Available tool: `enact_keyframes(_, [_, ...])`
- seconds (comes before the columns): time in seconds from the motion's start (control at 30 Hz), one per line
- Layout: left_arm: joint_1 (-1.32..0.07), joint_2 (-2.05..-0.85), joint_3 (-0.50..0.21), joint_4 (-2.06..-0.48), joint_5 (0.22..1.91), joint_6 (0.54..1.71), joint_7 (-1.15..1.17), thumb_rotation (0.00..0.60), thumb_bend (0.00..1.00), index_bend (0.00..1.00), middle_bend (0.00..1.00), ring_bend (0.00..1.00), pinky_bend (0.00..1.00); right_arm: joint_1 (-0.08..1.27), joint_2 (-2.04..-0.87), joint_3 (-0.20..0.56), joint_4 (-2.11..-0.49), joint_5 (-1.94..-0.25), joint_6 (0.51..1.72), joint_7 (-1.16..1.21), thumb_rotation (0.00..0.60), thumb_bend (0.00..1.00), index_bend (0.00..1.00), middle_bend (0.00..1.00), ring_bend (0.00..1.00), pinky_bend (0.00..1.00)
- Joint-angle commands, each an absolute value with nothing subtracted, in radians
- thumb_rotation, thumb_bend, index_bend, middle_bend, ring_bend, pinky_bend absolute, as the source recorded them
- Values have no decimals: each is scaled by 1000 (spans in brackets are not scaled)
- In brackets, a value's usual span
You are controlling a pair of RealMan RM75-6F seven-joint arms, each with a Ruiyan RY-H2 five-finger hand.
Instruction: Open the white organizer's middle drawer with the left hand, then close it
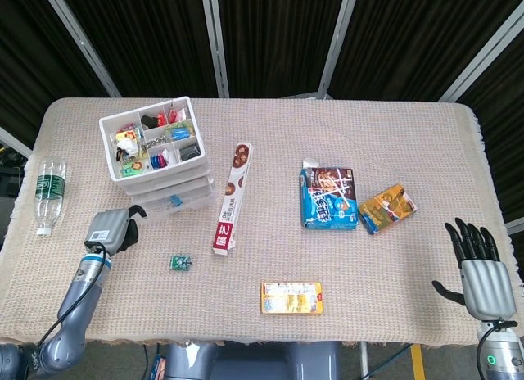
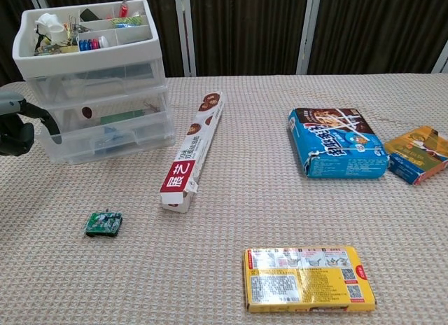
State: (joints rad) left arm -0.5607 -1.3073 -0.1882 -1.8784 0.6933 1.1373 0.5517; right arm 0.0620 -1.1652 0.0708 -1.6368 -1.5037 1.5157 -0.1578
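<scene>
The white organizer [image 1: 155, 155] [image 2: 94, 73] stands at the back left, skewed on the table, with a tray of small items on top. Its bottom drawer sticks out past the drawers above. My left hand [image 1: 113, 228] [image 2: 15, 127] sits at the organizer's front left corner with its fingers curled in. One finger [image 2: 50, 123] reaches across to the drawer fronts and touches them low at that corner. My right hand [image 1: 477, 269] rests far away at the table's front right edge, fingers spread and empty; the chest view does not show it.
A water bottle [image 1: 47, 192] lies left of the organizer. A long red-and-white box [image 1: 232, 198] [image 2: 192, 150] lies right of it. A small green circuit board [image 2: 103, 223], a yellow box [image 2: 308, 277], a blue box [image 2: 337, 151] and an orange box [image 2: 420, 153] are spread over the table.
</scene>
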Motion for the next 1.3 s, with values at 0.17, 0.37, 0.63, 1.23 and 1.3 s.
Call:
enact_keyframes(0.17, [-541,-1270,-149,-1900,742,1122,508,600,1000,380,876,793,669,62,-1166,71,-1637,-1502,1515,-161,600,0,62,0,0,0])
enact_keyframes(0.37, [-527,-1260,-122,-1912,790,1126,485,600,1000,350,876,793,669,61,-1166,71,-1638,-1500,1515,-163,600,0,62,0,0,0])
enact_keyframes(0.63, [-516,-1271,-111,-1909,852,1143,447,600,985,304,873,790,669,61,-1165,72,-1639,-1499,1515,-163,600,0,62,0,0,0])
enact_keyframes(1.23, [-414,-1137,69,-2028,1305,1304,524,600,174,57,289,313,446,61,-1168,74,-1636,-1501,1519,-167,600,0,62,0,0,0])
enact_keyframes(1.3, [-401,-1131,107,-2044,1360,1296,543,600,151,57,275,288,441,61,-1168,74,-1637,-1500,1519,-168,600,0,62,0,0,0])
